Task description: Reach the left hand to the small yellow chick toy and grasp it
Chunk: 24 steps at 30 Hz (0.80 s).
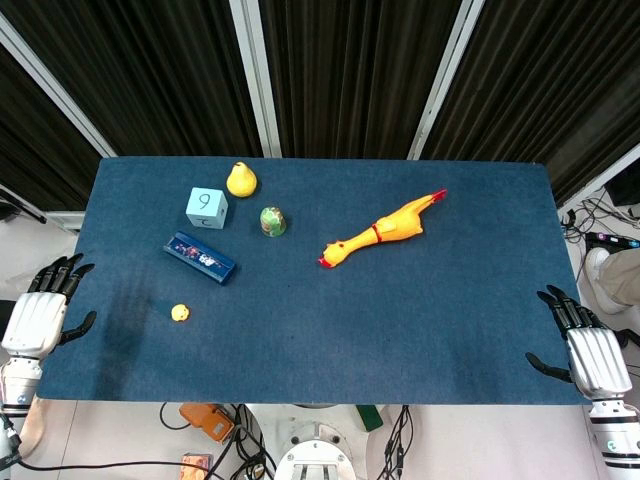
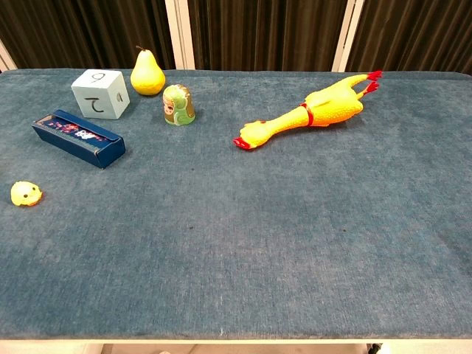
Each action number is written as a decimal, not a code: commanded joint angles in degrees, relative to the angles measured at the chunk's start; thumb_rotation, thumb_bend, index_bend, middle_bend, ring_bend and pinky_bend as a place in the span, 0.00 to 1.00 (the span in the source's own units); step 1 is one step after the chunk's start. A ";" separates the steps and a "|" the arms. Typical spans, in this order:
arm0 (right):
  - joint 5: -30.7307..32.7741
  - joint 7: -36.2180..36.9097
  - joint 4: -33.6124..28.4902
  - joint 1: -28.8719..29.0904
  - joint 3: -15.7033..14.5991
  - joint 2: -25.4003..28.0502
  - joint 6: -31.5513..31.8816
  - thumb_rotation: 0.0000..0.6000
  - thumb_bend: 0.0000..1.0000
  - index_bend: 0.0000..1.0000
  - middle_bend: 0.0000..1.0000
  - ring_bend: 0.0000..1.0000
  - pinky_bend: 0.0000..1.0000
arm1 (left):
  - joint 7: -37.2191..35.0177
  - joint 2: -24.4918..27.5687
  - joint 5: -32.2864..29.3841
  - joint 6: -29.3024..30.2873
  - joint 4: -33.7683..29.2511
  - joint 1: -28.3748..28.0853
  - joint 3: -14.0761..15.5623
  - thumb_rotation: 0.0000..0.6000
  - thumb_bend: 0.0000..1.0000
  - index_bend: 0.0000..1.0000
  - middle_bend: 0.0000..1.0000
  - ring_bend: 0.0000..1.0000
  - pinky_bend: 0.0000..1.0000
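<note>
Chick toy (image 1: 180,312) is round, long axis unclear; both left hand (image 1: 40,312) and right hand (image 1: 590,352) fingers spread, empty.

Head view: high, looking steeply down, whole table (image 1: 400,330). Chest view: low, closer, same tabletop.

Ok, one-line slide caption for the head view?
Open left hand waits at the blue table's edge, apart from the small yellow chick toy.

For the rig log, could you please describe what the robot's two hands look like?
In the head view, the left hand and right hand match: silver-white ribbed metallic backs, slim black fingers, and pale wrist housings. The right wrist carries a small dark round mark. The chest view shows neither.
</note>
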 commanded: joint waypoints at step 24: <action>1.03 1.44 -0.83 -0.07 0.03 0.52 -0.64 1.00 0.26 0.18 0.15 0.23 0.27 | -6.02 -2.29 0.53 -3.85 2.37 -1.65 1.03 1.00 0.29 0.14 0.04 0.00 0.12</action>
